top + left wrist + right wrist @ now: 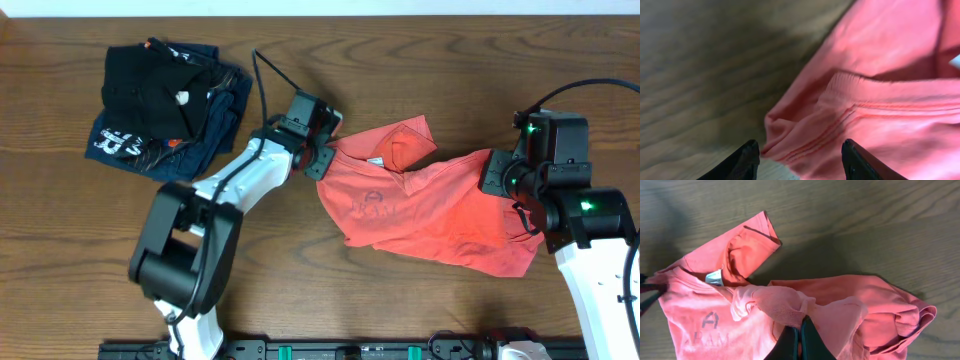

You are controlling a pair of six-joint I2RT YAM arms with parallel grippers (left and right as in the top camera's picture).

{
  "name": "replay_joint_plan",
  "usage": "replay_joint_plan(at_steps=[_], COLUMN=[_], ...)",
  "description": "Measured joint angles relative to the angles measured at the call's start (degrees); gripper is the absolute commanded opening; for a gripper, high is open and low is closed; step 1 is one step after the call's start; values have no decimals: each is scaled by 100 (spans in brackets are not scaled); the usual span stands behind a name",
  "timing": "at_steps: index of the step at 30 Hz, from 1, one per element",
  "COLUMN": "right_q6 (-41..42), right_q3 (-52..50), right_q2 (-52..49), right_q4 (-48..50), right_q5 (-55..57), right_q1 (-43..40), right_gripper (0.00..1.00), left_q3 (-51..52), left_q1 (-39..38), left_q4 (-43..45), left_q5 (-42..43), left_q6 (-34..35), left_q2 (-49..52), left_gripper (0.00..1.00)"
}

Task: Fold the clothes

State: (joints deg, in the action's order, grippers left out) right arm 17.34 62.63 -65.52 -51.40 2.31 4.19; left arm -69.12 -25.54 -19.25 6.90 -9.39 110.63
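Right wrist view catches the right gripper point(800, 339) pinched tight on a bunched fold of the coral T-shirt point(420, 205), crumpled on the table point(60, 230), the left gripper point(800, 161) half open at a stitched hem (overhead hides both sets of fingers), dark folded garments point(165, 100) far left.

T-shirt point(880, 300) lettering point(710, 341) fully in frame

a folded black garment point(150, 85) lies in the upper left of the frame, partly on top of a folded navy garment point(125, 142) with white lettering, both on the brown wooden table point(60, 250).
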Motion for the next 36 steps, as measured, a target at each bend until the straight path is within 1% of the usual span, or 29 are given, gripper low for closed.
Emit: replay_joint_plan(at_steps=[4,6,7,11,14,20,21,22,23,24,26,27,31,36], right_q6=[0,0,0,2,0,2,2,2,2,4,7,4,7,7], right_q3=[0,0,0,-2,-2,-2,-2,-2,-2,-2,-2,-2,-2,-2], right_q2=[0,0,0,0,0,0,0,0,0,0,0,0,0,0], right_q4=[-17,-20,-22,-20,-11,157,201,234,249,260,262,262,254,149], right_q5=[0,0,0,4,79,238,243,243,243,240,225,219,181,153], right_q1=[0,0,0,0,0,0,0,0,0,0,0,0,0,0], right_gripper=[1,1,1,1,1,1,1,1,1,1,1,1,1,1], left_q3=[0,0,0,0,0,0,0,0,0,0,0,0,0,0], left_q1=[0,0,0,0,0,0,0,0,0,0,0,0,0,0], left_q4=[-9,-59,-116,-365,-608,-1082,-1102,-1093,-1062,-1012,-828,-739,-343,-26], left_q5=[15,22,22,-4,-90,-278,-284,-284,-282,-271,-212,-166,195,431], left_q6=[-157,-190,-212,-267,-260,-269,-269,-286,-308,-315,-306,-293,-387,-522], left_q2=[48,48,46,-68,-302,-1062,-1191,-1298,-1408,-1488,-1550,-1543,-1191,-450], left_gripper=[25,19,14,11,6,6,10,17,29,36,46,49,52,52])
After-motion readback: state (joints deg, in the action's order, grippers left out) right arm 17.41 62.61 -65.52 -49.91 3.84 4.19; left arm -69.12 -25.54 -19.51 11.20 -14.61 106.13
